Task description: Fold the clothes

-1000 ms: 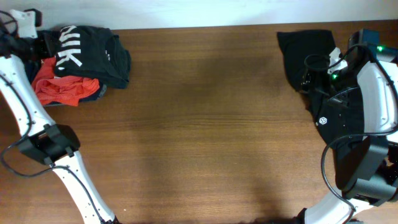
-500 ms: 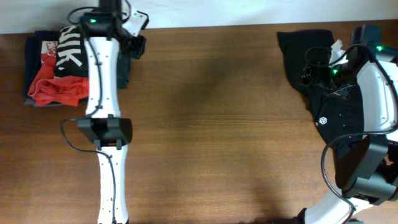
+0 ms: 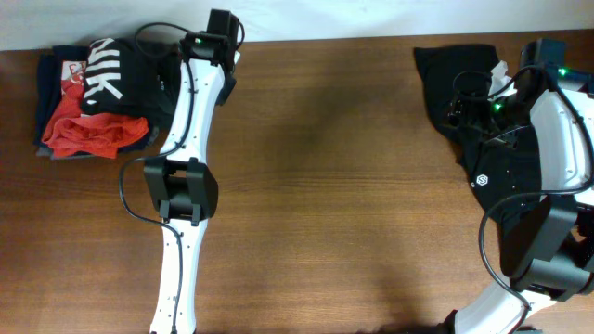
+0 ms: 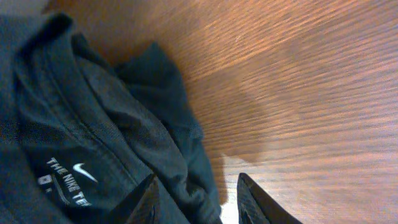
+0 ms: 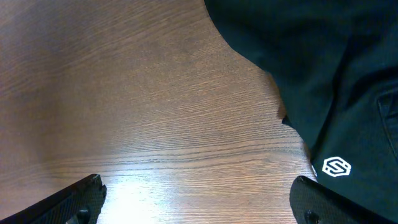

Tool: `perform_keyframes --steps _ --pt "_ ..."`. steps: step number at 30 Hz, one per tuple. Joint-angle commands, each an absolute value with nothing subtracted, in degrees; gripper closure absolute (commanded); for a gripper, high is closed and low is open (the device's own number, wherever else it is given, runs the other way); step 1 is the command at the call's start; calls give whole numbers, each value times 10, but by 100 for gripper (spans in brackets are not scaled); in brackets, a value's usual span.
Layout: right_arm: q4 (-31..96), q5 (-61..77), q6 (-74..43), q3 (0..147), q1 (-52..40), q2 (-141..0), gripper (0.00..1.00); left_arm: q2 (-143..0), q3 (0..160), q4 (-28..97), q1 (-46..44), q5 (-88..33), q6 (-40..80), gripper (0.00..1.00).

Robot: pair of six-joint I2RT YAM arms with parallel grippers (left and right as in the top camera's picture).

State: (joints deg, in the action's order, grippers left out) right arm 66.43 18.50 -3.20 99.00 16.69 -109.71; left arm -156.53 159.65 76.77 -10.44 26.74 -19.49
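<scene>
The left gripper (image 4: 198, 208) stands partly open and clamps nothing, with the edge of a crumpled dark shirt (image 4: 93, 124) lying between its fingers. The right gripper (image 5: 199, 208) gapes wide and empty over the table (image 5: 124, 93), a logo shirt (image 5: 336, 74) just beside one finger.

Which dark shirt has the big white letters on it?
The black shirt on top of the pile at the left. The dark shirt at the right shows only a small round white logo.
</scene>
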Motion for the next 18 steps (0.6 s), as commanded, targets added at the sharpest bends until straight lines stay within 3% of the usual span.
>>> perform_keyframes --steps 1,5,18 --pt "670 193 -33 999 165 -1100 1 -1566 1560 745 -103 342 -187 59" --pt "677 193 -33 999 165 -1100 1 -1567 1531 702 -100 392 -171 59" --pt "694 193 -33 999 165 -1100 1 -1609 1519 674 -64 386 -163 59"
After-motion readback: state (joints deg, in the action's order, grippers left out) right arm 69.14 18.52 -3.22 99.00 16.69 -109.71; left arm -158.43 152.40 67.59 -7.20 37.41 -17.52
